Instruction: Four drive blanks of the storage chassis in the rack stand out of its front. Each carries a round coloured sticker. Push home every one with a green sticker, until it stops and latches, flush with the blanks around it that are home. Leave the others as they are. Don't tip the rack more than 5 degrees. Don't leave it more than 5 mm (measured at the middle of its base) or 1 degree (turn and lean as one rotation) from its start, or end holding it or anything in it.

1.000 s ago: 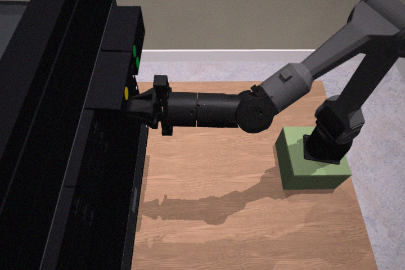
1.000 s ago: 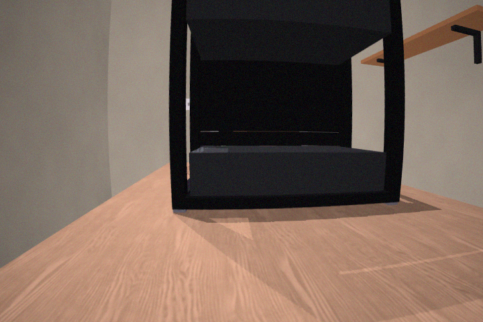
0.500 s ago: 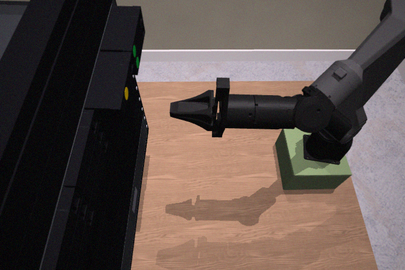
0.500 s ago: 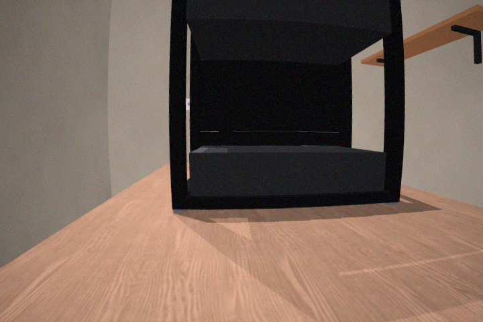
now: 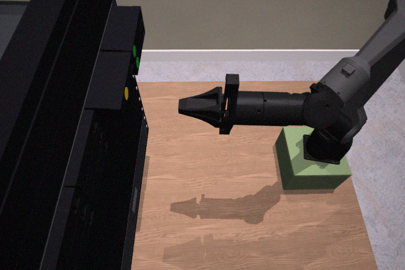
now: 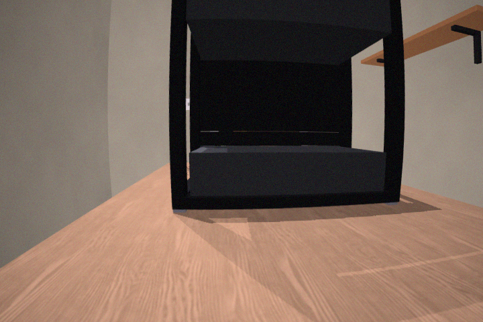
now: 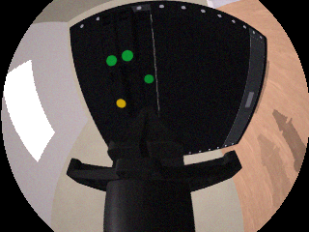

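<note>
The black rack (image 5: 34, 95) (image 6: 177, 113) (image 7: 203, 72) stands at the left of the wooden table, and its dark front fills the wrist view. Near its top, blanks stand out of the front. Two green stickers (image 5: 134, 50) (image 5: 137, 62) and a yellow sticker (image 5: 126, 93) show on their faces. The wrist view shows three green stickers (image 7: 111, 60) (image 7: 126, 55) (image 7: 149, 78) and the yellow sticker (image 7: 121, 102). I cannot tell how far the rightmost green one stands out. My gripper (image 5: 180, 108) (image 7: 149, 113) is shut and empty. It points level at the rack, a clear gap away from it, at about the yellow sticker's height.
The arm stands on a green base block (image 5: 305, 171) at the right of the wooden table (image 5: 225, 178) (image 6: 135, 265). A white-edged grey floor surrounds the table. A wooden wall shelf (image 6: 432, 33) shows behind the rack in the exterior view, where the gripper is hidden.
</note>
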You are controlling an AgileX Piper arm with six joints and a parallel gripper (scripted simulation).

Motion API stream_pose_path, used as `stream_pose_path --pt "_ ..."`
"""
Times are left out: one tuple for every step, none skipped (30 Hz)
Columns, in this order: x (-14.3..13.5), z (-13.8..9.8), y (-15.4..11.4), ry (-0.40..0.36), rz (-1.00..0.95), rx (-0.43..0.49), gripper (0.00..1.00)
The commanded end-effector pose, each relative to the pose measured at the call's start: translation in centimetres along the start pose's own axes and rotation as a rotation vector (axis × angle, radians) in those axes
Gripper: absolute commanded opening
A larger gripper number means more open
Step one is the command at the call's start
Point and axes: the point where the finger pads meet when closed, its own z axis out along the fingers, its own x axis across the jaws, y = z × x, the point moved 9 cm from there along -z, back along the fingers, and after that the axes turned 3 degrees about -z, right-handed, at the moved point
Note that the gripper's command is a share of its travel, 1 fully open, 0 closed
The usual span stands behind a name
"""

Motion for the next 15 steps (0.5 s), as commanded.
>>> stream_pose_path --pt "0.2 -0.1 0.8 0.001 -0.001 0.0 0.0" --pt "0.3 -0.1 1.2 0.001 -0.001 0.0 0.0" --pt "0.4 -0.1 1.6 0.002 -0.001 0.0 0.0" --pt "0.5 -0.1 2.1 0.002 -0.001 0.0 0.0" --pt "0.6 -0.1 2.6 0.001 -0.001 0.0 0.0" --pt "0.8 -0.1 3.2 0.002 -0.001 0.0 0.0" --pt "0.8 -0.1 3.2 0.002 -0.001 0.0 0.0" --pt "0.8 -0.1 3.2 0.002 -0.001 0.0 0.0" --pt "0.9 -0.1 3.8 0.002 -0.001 0.0 0.0" --pt "1.0 -0.1 4.4 0.002 -0.001 0.0 0.0" --pt "1.2 -0.2 5.0 0.001 -0.001 0.0 0.0" --pt "1.3 -0.2 5.6 0.002 -0.001 0.001 0.0" --pt "1.5 -0.2 6.2 0.002 -0.001 0.001 0.0" --pt "1.6 -0.2 6.7 0.002 -0.001 0.001 0.0" --pt "1.7 -0.2 7.2 0.002 -0.001 0.001 0.0"
